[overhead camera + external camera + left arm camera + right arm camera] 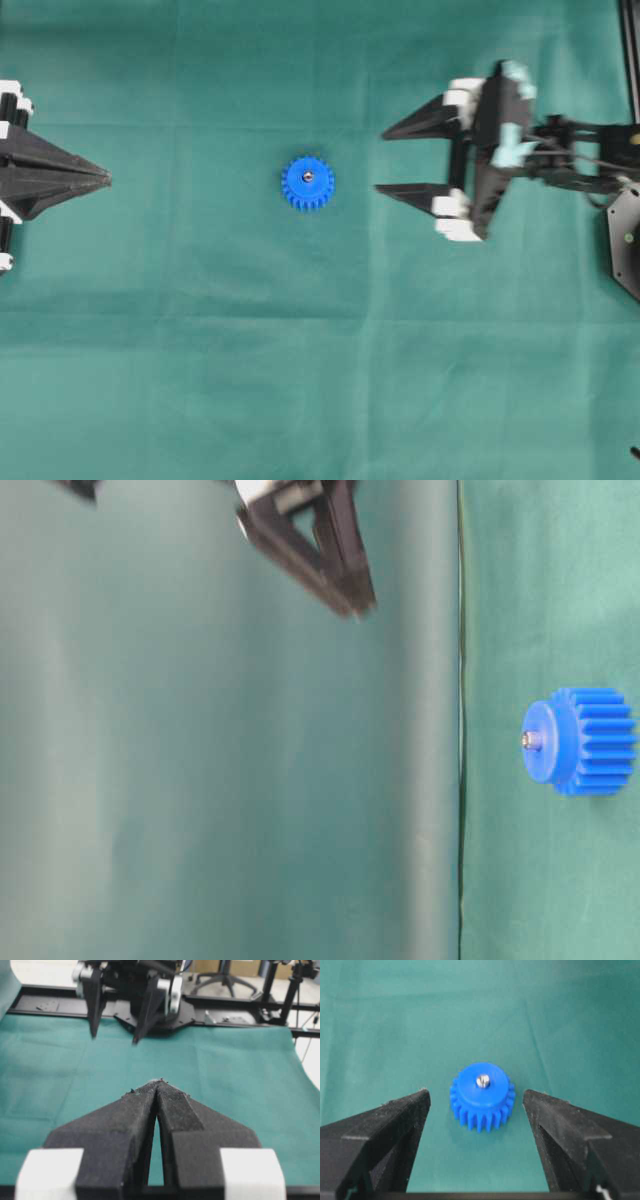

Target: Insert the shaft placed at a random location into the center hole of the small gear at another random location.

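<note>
Tiny silver metal pin (483, 1080) is sitting in the bright blue plastic toothed gear (482, 1097); right gripper (380, 160) is hanging spread wide and empty, left gripper (105, 179) pressing fingers together.

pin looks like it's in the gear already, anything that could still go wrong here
1. The shaft shows only its shiny tip above the small gear; how deep it sits cannot be seen, so it may be loosely seated.
2. The right gripper is open and clear of the gear, but its fingers frame it in the wrist view; a forward move could knock the gear.
3. The gear rests loose on the green cloth and could slide.
</note>
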